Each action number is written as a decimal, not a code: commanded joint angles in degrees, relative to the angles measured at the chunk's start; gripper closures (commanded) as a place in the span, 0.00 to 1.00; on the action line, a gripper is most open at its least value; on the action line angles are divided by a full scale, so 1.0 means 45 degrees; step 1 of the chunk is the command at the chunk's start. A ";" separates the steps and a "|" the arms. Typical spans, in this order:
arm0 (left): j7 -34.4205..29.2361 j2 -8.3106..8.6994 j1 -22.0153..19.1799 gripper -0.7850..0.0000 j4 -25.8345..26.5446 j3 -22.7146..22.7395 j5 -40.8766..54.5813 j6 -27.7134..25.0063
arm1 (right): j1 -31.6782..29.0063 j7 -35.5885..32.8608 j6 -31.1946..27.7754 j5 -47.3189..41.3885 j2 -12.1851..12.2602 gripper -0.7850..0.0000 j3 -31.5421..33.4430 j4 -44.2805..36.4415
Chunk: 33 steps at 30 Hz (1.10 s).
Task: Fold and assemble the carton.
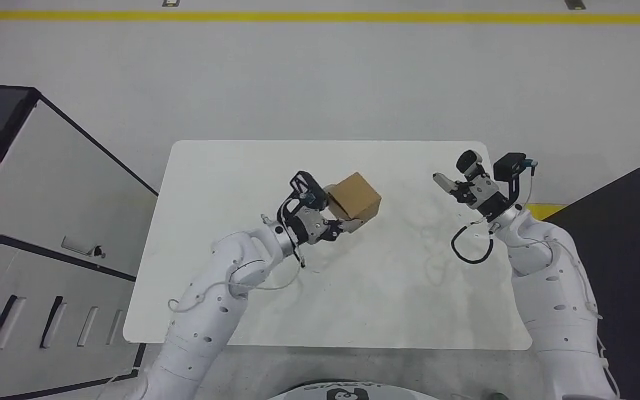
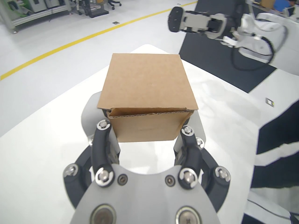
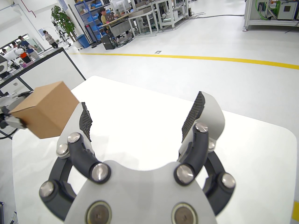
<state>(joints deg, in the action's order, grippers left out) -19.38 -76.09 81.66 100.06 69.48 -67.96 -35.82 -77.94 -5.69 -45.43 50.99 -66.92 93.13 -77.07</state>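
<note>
Top view: my left jaws pinch the brown carton (image 1: 355,195) by its near end and hold it over the middle of the white desk (image 1: 400,300). The carton is folded into a closed cube, with a tucked flap edge facing my left wrist. My right jaws are spread with nothing between them, over the desk's right side, well apart from the carton.

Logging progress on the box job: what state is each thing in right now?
carton: folded into a closed cube, clamped, apparently raised off the table
left gripper: jaws shut on the carton
right gripper: jaws open, empty, apart from the carton
</note>
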 commanded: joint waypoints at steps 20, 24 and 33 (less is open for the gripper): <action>-0.5813 0.0862 0.0915 1.00 0.2890 0.2247 0.7830 -0.1523 | 0.0000 0.0000 0.0000 0.0000 0.0000 0.00 0.0000 0.0000; -0.5820 0.0988 0.0822 1.00 0.3877 0.2633 0.8087 -0.1232 | 0.0000 0.0000 0.0000 0.0000 0.0000 0.00 0.0000 0.0000; -0.8757 0.1481 -0.0343 1.00 0.6523 0.3520 1.0774 -0.0599 | 0.0000 0.0000 0.0000 0.0000 0.0000 0.00 0.0000 0.0000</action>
<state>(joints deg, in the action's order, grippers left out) -57.14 -69.70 81.05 127.97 84.84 -20.74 -39.15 -77.94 -5.69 -45.43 50.99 -66.92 93.13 -77.07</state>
